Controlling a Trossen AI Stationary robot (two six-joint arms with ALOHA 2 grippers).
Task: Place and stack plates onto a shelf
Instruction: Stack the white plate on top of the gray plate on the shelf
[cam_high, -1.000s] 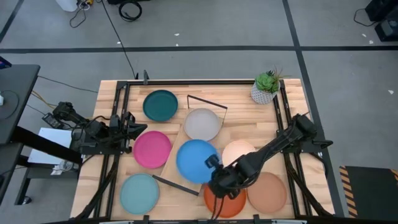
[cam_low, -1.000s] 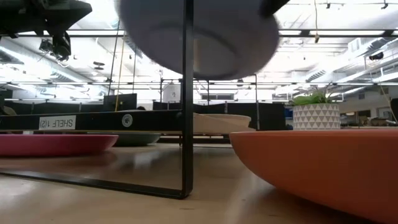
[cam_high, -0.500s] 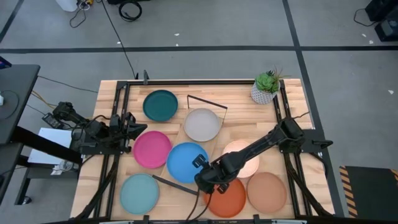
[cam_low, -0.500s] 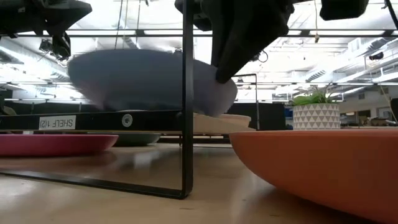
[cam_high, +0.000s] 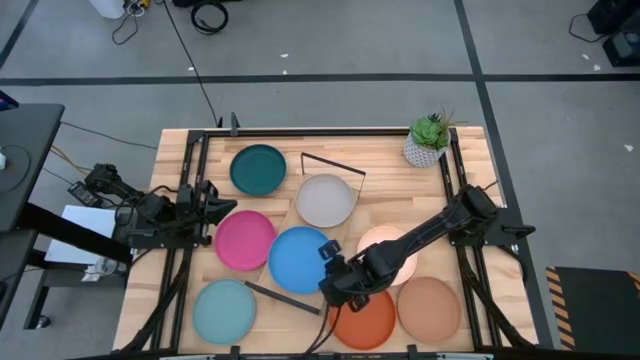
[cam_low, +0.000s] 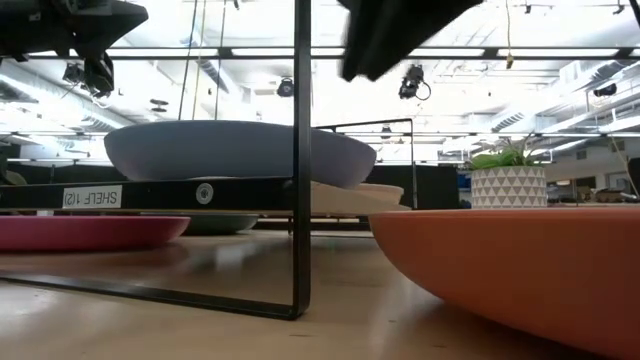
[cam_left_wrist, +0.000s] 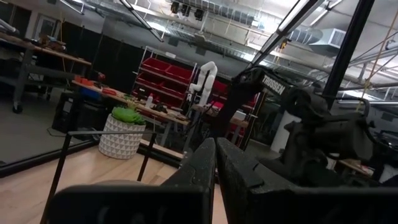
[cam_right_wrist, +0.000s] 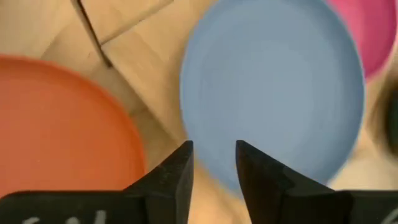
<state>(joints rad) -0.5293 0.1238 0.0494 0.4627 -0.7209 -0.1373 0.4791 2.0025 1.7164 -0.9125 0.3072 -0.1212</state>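
The blue plate lies flat on the near end of the light wood shelf, as the low view confirms. The grey plate sits on the shelf's far end. My right gripper hangs open above the blue plate's right rim, clear of it. Around the shelf, the dark teal, magenta, light blue, orange and tan plates rest on the table. The cream plate is partly under my right arm. My left gripper waits shut at the table's left edge.
The shelf's black wire end frames stand at its far end and its near end. A potted plant is at the table's far right corner. Black rails run along both table sides.
My right gripper has carried the blue plate toward the table's left and down, from tilted in the air to flat on the shelf. It has then opened, let go and risen above the plate.
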